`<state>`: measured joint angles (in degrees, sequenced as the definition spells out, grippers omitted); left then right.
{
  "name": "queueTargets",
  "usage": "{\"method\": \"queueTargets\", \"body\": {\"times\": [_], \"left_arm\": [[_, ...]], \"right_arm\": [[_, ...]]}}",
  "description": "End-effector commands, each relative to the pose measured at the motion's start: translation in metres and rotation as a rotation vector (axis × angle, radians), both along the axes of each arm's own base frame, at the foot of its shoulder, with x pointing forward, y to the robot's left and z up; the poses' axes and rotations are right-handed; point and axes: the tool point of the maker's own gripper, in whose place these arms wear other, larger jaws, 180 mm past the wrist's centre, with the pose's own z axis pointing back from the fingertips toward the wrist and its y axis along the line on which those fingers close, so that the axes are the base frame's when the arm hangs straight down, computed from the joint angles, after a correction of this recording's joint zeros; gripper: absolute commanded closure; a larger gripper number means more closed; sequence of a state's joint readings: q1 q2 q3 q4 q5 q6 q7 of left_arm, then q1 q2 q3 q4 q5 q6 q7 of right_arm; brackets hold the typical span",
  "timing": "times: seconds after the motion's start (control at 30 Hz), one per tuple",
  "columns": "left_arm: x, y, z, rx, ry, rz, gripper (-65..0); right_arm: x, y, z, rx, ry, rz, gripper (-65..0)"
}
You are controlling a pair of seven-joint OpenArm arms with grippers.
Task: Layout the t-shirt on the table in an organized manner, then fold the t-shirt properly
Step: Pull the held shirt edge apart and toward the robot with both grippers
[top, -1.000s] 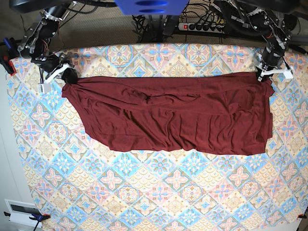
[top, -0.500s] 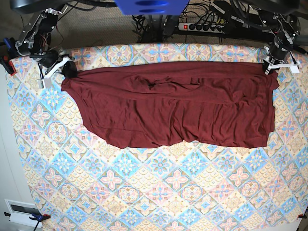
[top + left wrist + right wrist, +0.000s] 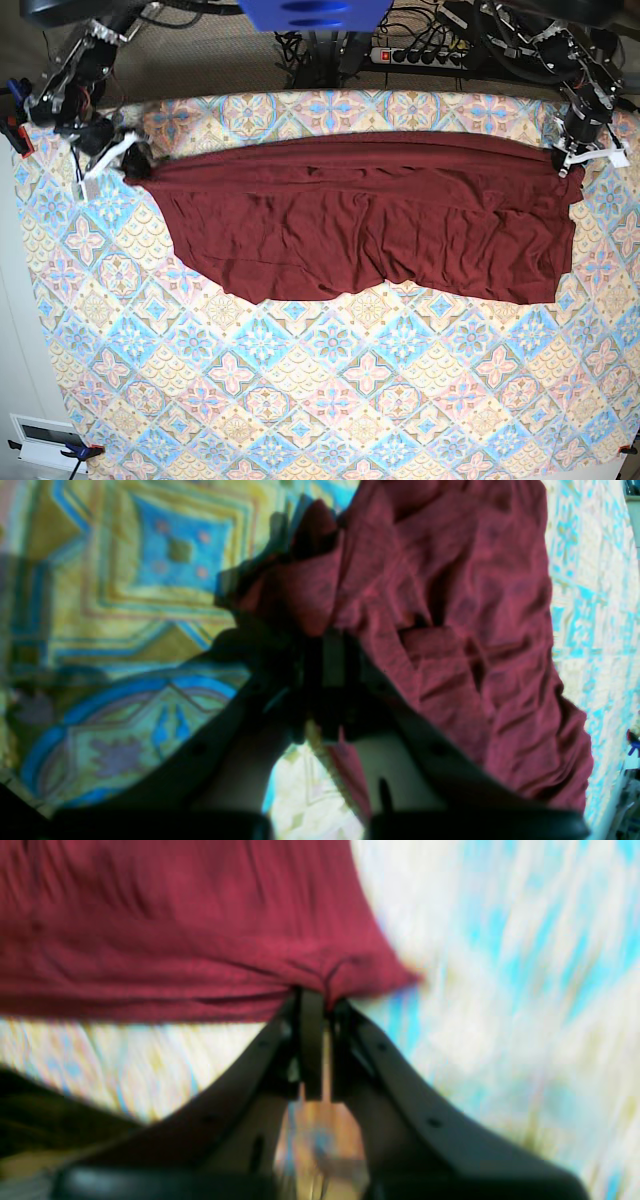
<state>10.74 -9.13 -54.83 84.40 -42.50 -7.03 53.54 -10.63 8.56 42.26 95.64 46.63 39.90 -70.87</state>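
The dark maroon t-shirt lies stretched wide across the far half of the patterned table, its top edge pulled taut between both arms. At the cloth's far right corner my left gripper is shut on the t-shirt; in the left wrist view the t-shirt bunches at the left gripper. My right gripper is shut on the far left corner; in the right wrist view the t-shirt puckers where the right gripper pinches its edge.
A power strip and cables lie behind the table's far edge. A white box sits off the near left corner. Red and blue clamps hold the table cover at the far left.
Both grippers have moved only a little; the t-shirt's top edge stayed taut and the cloth stayed about where it was.
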Motion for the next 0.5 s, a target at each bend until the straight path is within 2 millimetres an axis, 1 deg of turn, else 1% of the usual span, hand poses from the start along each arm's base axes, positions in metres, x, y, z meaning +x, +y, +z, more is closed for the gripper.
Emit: {"method": "queueTargets", "body": {"times": [0.0,0.03,0.1,0.2,0.3,0.37,0.47], "left_arm": [[0.003,0.008,0.007,0.032,-0.017,0.016,0.0],[0.002,0.006,0.003,0.027,-0.007,0.016,0.0],[0.006,0.006,0.002,0.039,0.002,0.014,0.0],[0.001,0.002,-0.012,0.012,0.036,0.019,-0.1],[-0.001,0.003,-0.015,0.006,0.050,0.016,-2.0],[-0.002,0.003,-0.015,0.008,0.052,0.015,-6.7],[-0.005,0.003,-0.016,0.006,0.057,0.017,-13.5]], "right_arm": [[0.005,-0.007,0.011,-0.023,-0.039,-0.002,0.0],[0.006,-0.007,0.012,-0.023,-0.042,-0.002,0.0],[0.006,-0.007,0.011,-0.021,-0.041,-0.004,0.0],[0.002,-0.010,0.004,-0.026,-0.011,-0.009,0.0],[0.001,-0.011,0.001,-0.030,0.000,-0.011,-0.8],[0.000,-0.011,0.000,-0.031,0.002,-0.011,-4.9],[0.000,-0.011,0.000,-0.031,0.003,-0.011,-13.4]]}}
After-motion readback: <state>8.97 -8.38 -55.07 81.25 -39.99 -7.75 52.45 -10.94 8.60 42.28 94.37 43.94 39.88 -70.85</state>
